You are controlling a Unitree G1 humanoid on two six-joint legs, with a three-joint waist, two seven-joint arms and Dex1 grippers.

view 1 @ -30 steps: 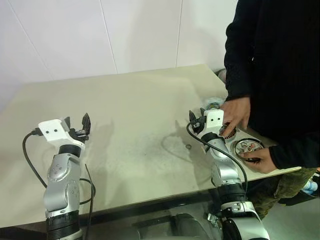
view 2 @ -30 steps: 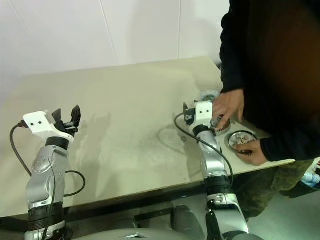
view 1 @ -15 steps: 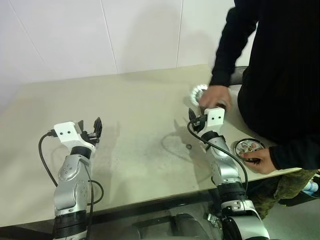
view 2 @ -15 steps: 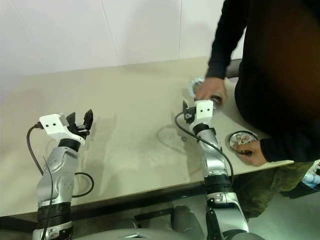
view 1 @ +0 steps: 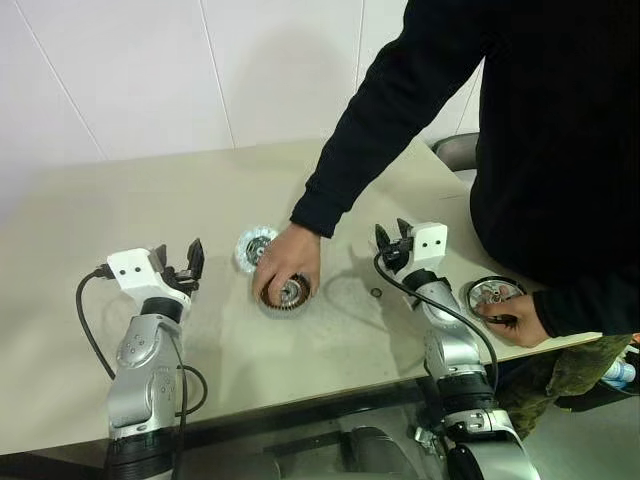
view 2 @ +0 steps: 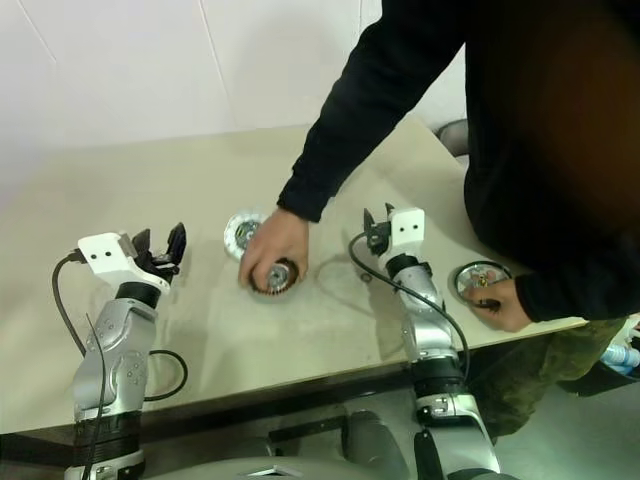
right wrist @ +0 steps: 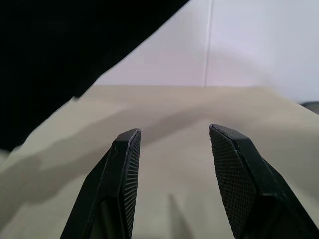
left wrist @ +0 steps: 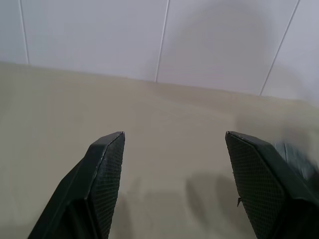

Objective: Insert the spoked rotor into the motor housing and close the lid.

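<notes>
A person's hand (view 1: 286, 262) rests on the motor housing (view 1: 284, 294), a copper-wound puck near the middle of the table. The lid (view 1: 250, 246), a pale disc, lies just left of that hand and behind the housing. At the table's right edge the person's other hand (view 1: 520, 318) holds the spoked rotor (view 1: 492, 295) flat on the table. My left gripper (view 1: 178, 258) stands open and empty to the left of the lid. To the right of the housing, my right gripper (view 1: 392, 234) is open and empty, below the person's sleeve (right wrist: 75, 45).
A small metal ring (view 1: 376, 293) lies on the table (view 1: 150, 190) between the housing and my right arm. The person stands at the right side, one arm reaching across the table. A white tiled wall (left wrist: 159, 35) runs behind the table's far edge.
The person's hand has carried the housing and the lid from the table's right side to the middle. My left arm shifted right a second ago and has held still since.
</notes>
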